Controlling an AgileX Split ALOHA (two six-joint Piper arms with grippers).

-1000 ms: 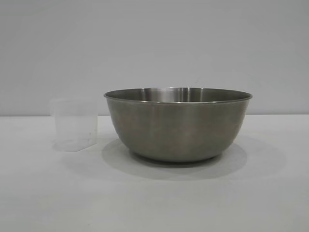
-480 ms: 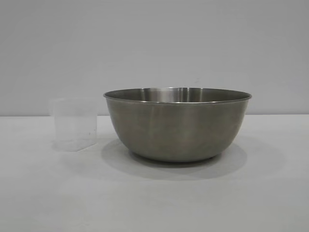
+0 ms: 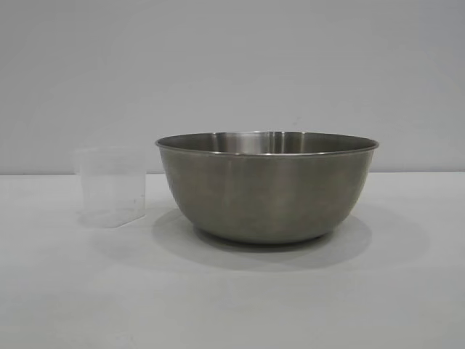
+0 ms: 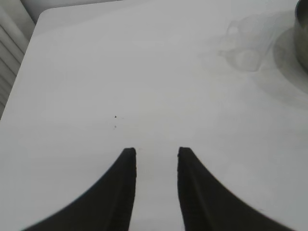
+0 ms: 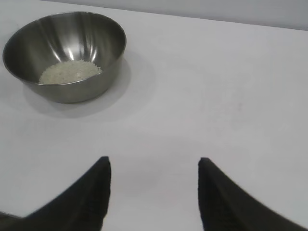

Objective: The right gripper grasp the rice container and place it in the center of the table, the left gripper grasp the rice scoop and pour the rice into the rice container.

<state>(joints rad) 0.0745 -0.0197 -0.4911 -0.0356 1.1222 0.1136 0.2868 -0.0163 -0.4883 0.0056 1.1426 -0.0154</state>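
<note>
Already the rice (image 5: 70,72) was seen lying in a pale heap at the bottom of the steel bowl (image 3: 267,187), which stood near the middle of the table (image 3: 232,305), while the plastic cup (image 3: 111,187) stood upright just beside it and looked empty. Both arms were held back, well apart from these things: the left gripper (image 4: 156,153) hovered over bare tabletop with its fingers a little apart and nothing between them, and the right gripper (image 5: 153,163) was held likewise with its fingers spread wider, also empty. By this reading the pour seemed done. If any step remained, it would be best served by keeping both grippers clear, so that neither bowl nor cup was knocked.
</note>
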